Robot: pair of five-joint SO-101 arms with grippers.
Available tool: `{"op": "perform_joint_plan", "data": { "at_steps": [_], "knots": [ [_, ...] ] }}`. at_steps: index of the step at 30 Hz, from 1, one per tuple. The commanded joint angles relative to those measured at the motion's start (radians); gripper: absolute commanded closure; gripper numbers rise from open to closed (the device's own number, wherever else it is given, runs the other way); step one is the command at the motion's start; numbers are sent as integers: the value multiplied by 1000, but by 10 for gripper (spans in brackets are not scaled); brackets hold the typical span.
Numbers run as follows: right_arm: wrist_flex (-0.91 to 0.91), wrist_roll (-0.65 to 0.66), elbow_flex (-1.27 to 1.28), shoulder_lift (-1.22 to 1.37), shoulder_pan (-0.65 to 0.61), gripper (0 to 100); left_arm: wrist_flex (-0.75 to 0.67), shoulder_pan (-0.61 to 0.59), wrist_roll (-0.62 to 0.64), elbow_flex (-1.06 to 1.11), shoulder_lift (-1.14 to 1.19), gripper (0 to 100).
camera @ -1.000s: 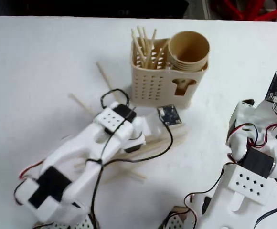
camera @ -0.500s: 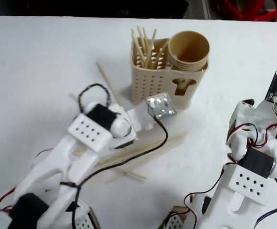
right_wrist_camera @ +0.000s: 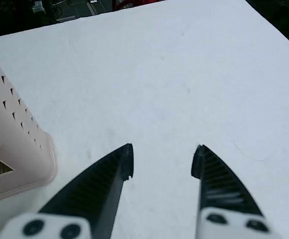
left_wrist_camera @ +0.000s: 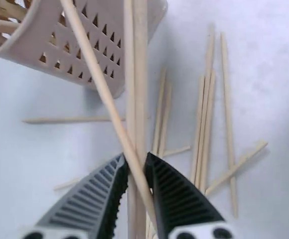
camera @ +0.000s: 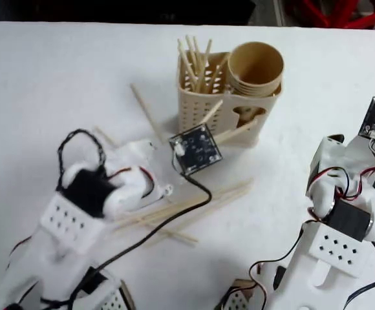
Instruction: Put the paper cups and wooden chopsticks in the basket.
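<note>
The cream basket (camera: 203,113) stands at the table's back middle. Stacked paper cups (camera: 255,64) fill one compartment and several wooden chopsticks (camera: 194,58) stand upright in the other. In the left wrist view my left gripper (left_wrist_camera: 136,169) is shut on a few chopsticks (left_wrist_camera: 134,74), which cross each other and reach up to the basket's perforated wall (left_wrist_camera: 84,45). From above, those held sticks (camera: 236,132) show in the air before the basket's front. Several loose chopsticks (camera: 194,201) lie on the table below. My right gripper (right_wrist_camera: 162,159) hangs open over bare table, holding nothing.
Single chopsticks lie left of the basket (camera: 145,110) and further left (camera: 103,135). The left arm (camera: 103,190) stretches from the front left corner. The right arm (camera: 339,213) stands at the front right, with a basket corner (right_wrist_camera: 15,144) in its wrist view.
The left arm has drawn back towards the front left and turned, lifting a few chopsticks off the pile so that they point at the basket. The right arm has stayed still.
</note>
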Motion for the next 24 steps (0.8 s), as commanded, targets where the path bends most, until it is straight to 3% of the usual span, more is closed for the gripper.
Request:
{"op": "perform_joint_plan", "data": {
  "at_steps": [1, 6, 12, 24],
  "knots": [
    [-21, -8, -5, -12, -13, 797, -12, -8, 48, -61, -73, 978],
    [-30, -8, 5, -12, -13, 797, -74, -1, 130, -141, -93, 978],
    [-61, -8, 25, -13, -13, 797, -264, 1, 195, -153, -93, 978],
    [-61, -8, 25, -13, -15, 797, -611, 2, 201, -153, -90, 979]
  ]
}}
